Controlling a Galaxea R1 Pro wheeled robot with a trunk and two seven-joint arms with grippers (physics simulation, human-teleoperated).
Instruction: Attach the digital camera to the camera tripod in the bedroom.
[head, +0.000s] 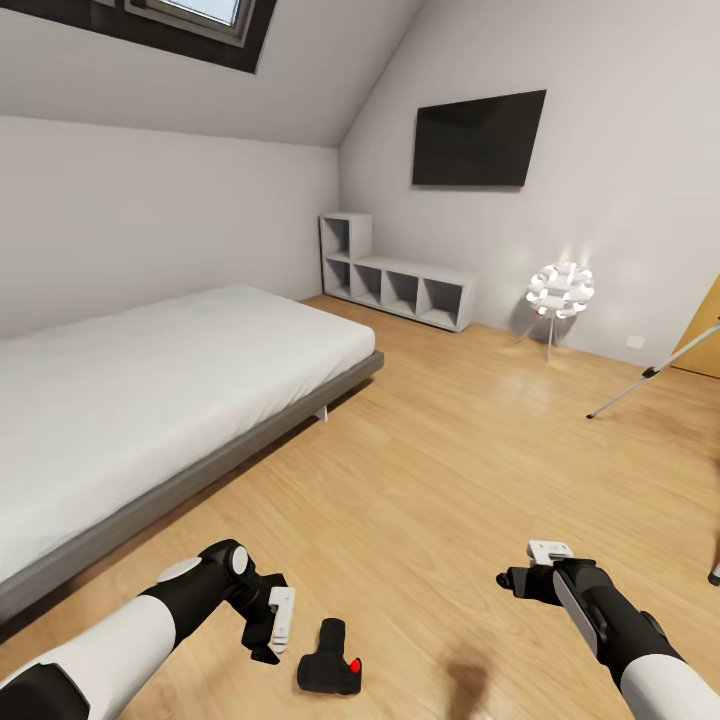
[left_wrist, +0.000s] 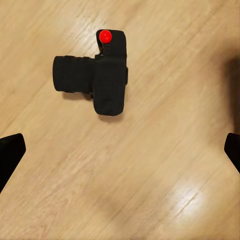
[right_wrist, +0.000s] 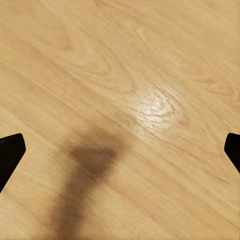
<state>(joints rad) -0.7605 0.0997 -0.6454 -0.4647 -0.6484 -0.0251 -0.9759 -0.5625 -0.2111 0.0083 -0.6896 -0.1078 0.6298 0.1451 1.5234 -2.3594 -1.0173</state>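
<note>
Bright, even light — a floor lamp (head: 560, 290) glows far right. Glare sheens the wood floor (right_wrist: 156, 106); soft shadows nearby — renders crisp.

Head view overlooks the bedroom; both wrist views face down at the floor (head: 450, 450) nearby.

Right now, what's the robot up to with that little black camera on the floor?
Left gripper open, empty, beside digital camera. Right gripper open, empty. Camera tripod leg at far right. Nothing between.

The matte-black digital camera (left_wrist: 102, 75) lies on the light wood plank floor (left_wrist: 165, 165), smooth and faintly glossy.
</note>
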